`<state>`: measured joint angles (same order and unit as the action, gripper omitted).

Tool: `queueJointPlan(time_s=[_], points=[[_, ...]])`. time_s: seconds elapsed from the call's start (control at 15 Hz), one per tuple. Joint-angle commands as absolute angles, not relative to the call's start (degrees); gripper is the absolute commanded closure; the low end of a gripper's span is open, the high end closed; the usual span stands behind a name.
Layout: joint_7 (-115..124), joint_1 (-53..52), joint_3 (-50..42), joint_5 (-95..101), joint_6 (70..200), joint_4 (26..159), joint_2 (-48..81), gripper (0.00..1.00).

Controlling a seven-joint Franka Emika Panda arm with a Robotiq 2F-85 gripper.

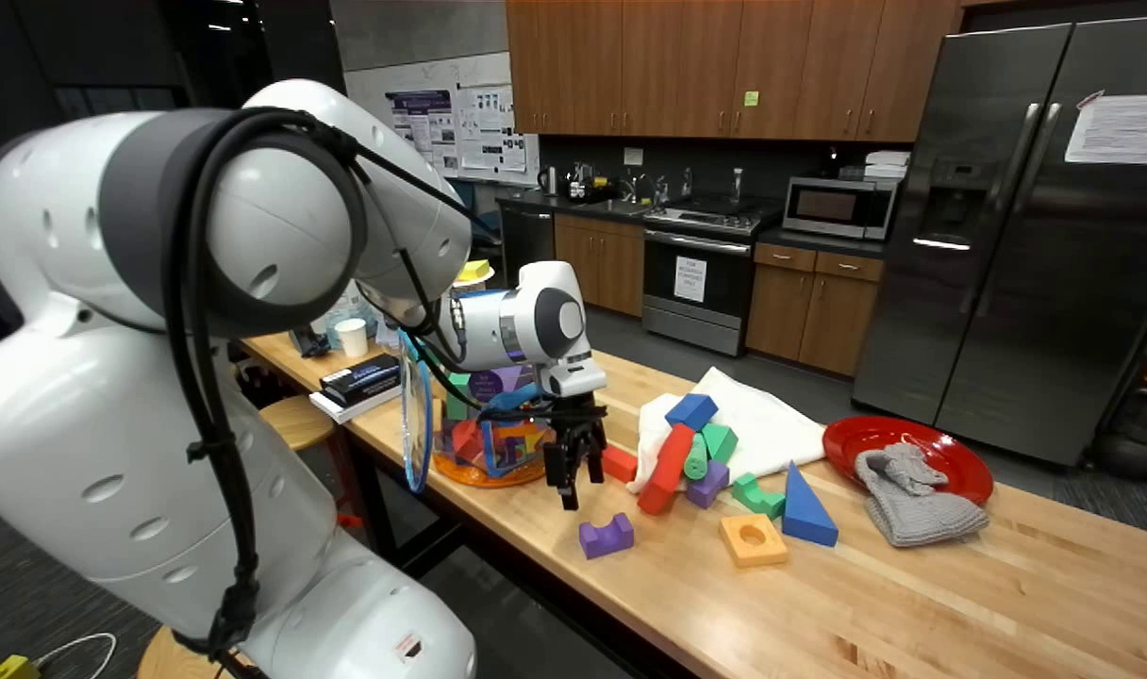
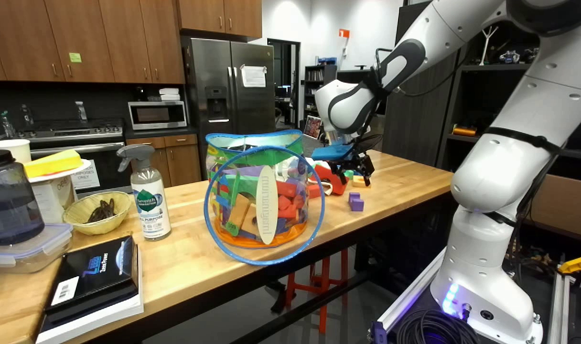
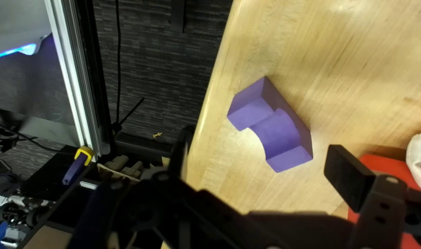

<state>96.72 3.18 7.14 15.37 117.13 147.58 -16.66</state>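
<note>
Over the table (image 1: 1055, 575) we have our claw (image 1: 583, 490) wide and empty, the nearest purple block (image 3: 276, 128) not grabbed yet, bagged blocks (image 2: 286, 203) in the bag (image 2: 266, 208), loose blocks (image 1: 805, 511) outside

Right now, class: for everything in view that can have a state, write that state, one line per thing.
Black two-fingered gripper: open, holding nothing
Lone purple block with rounded notch: notch up, not gripped
Clear plastic bag: open, blue-rimmed lid hanging outside
White-labelled spray bottle: upright
Round red plate: partly covered by grey knitted cloth
Silver microwave: door shut
Steel refrigerator: doors shut
Steel oven: door shut
</note>
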Motion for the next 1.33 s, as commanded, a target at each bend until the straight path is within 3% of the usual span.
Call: queueJointPlan(time_s=[0.0,0.53,1.27], points=[[100.3,2.9,7.2,15.0,118.8,147.8,-17.1,0.00],[106.1,3.2,7.4,15.5,123.6,148.4,-17.1,0.00],[114.5,5.0,8.0,17.7,142.9,152.0,-17.0,0.00]])
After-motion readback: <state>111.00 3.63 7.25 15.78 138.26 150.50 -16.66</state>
